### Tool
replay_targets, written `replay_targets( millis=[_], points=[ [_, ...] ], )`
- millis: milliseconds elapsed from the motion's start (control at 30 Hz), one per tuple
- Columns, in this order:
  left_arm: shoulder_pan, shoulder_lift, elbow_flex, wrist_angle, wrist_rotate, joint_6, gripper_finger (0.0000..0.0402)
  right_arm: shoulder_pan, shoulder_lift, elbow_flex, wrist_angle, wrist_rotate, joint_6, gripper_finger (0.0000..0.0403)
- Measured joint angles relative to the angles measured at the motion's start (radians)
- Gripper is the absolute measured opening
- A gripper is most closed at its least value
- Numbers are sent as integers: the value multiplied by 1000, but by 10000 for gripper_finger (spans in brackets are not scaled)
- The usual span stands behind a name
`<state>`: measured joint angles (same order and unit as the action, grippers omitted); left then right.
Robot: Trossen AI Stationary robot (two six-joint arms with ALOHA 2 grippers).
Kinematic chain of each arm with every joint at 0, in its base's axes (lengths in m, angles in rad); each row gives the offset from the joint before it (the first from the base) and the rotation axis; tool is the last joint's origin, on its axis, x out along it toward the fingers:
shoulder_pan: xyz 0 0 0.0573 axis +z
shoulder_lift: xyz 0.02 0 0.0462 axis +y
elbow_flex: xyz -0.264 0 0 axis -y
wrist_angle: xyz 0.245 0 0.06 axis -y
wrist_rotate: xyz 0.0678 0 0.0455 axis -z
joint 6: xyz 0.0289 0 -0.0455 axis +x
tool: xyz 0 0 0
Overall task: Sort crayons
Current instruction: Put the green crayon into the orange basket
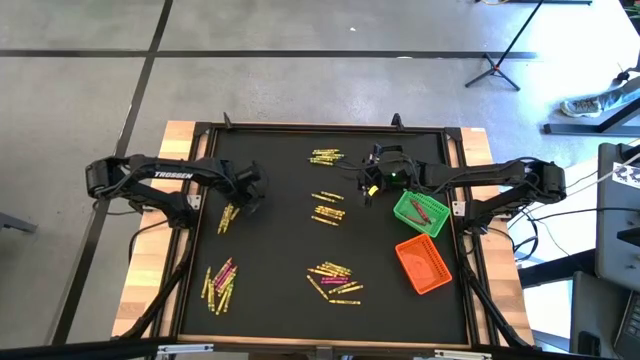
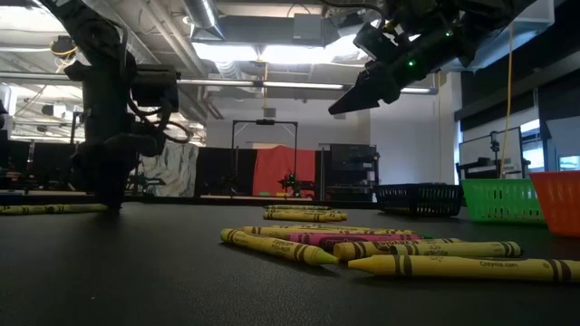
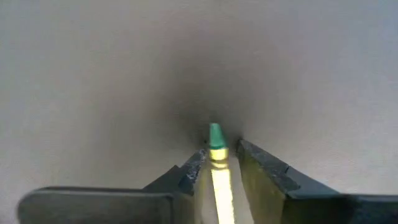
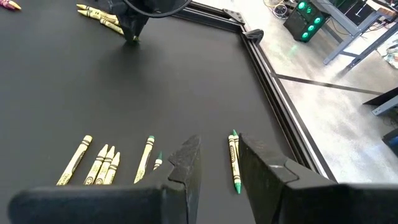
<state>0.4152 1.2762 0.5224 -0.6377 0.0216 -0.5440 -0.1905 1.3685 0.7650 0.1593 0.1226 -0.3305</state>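
Left gripper was down at the bench beside a small cluster, its fingers straddling one yellow, green-tipped crayon; a narrow gap showed on each side, so a firm grip could not be confirmed, though the tip-down pose suits picking a single stick. Right gripper hung above the bench near the far groups, fingers parted and empty, probably waiting or lining up on crayons below. Other crayons lay scattered in piles across the mat. Green bin held a few; orange bin looked empty, so sorting seemed early.
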Motion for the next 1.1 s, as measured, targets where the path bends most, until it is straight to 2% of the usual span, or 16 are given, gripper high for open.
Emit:
replay_targets(
  millis=[433, 667, 833, 900, 1000, 1100],
  points=[
    [-6, 0, 0, 33, 0, 58, 18, 0, 0, 0, 0, 0, 0, 104],
    [-29, 1, 0, 159, 3, 105, 11, 0, 0, 0, -9, -5, 8, 104],
    [-68, 1, 53, 223, 5, 188, 11, 0, 0, 0, 0, -35, 32, 104],
    [-88, 1, 75, 292, -1, 243, 11, 0, 0, 0, 11, -26, 65, 104],
    [-118, 1, 106, 479, -1, 347, 11, 0, 0, 0, 6, -10, 70, 111],
    [-152, 0, 114, 667, -1, 462, 11, 0, 6, 1, 0, -9, 94, 143]
  ],
)
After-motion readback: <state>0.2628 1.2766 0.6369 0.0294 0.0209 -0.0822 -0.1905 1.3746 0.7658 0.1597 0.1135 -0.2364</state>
